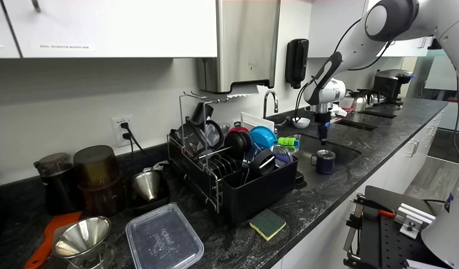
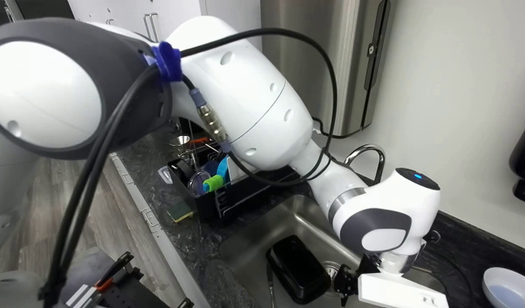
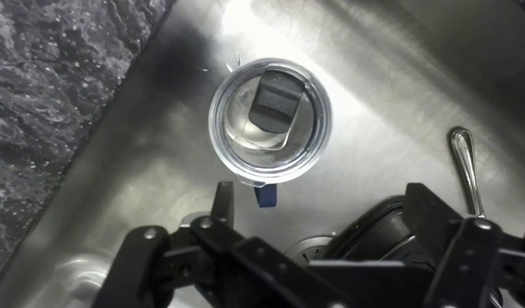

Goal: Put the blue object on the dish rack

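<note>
Navy-blue, matte, cylindrical mug [image 1: 325, 165]: standing upright inside the stainless-steel sink [image 3: 361, 167], apart from the dish rack. Round clear lid [image 3: 262, 145] with dark grey slide tab [image 3: 276, 102] fitted on top. Flat navy-blue handle [image 3: 266, 196] turned toward the gripper in the wrist view.

Black two-fingered gripper [image 3: 321, 188], mounted on a white-and-grey robot arm [image 2: 245, 102]: pointing down over the sink, near the mug. Jaws released and spread wide, the dark fingers [image 3: 425, 218] well apart from each other.

Large boxy black dish rack [image 1: 265, 194], with raised grey wire upper tier: on the dark marbled countertop [image 1: 229, 243], beside the sink. Contents include a bright light-blue round dish [image 1: 262, 136] and a ribbed lime-green item [image 1: 287, 141] with blue end.

Green-and-yellow rectangular sponge [image 1: 267, 224]: flat on the countertop, just beside the dish rack.

Clear rectangular lidded container [image 1: 164, 239]: on the countertop, near the dish rack.

Glossy black rounded-rectangular vessel [image 2: 299, 269]: in the sink, next to the round metal drain [image 2: 332, 270].

Silver metal utensil [image 3: 467, 164]: in the sink beside the black vessel; kind cannot be told.

White round bowl [image 2: 510, 286]: on the countertop, near the sink.
</note>
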Action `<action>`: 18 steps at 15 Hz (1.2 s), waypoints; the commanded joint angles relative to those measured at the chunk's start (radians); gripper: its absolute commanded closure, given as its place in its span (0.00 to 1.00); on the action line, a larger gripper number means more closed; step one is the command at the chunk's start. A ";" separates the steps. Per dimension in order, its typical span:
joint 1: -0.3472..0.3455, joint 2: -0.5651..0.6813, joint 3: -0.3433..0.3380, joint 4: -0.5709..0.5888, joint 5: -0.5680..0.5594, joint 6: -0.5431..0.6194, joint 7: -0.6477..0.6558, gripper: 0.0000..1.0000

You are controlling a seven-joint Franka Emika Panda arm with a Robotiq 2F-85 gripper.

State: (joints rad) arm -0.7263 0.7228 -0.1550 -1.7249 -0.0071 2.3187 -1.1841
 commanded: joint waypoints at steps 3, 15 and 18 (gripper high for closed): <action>-0.029 0.100 0.038 0.034 0.000 0.063 -0.074 0.00; -0.077 0.134 0.075 -0.007 -0.014 0.256 -0.318 0.00; -0.083 0.100 0.080 -0.063 -0.009 0.314 -0.340 0.00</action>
State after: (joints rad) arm -0.7804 0.8623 -0.1026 -1.7189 -0.0104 2.5659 -1.4830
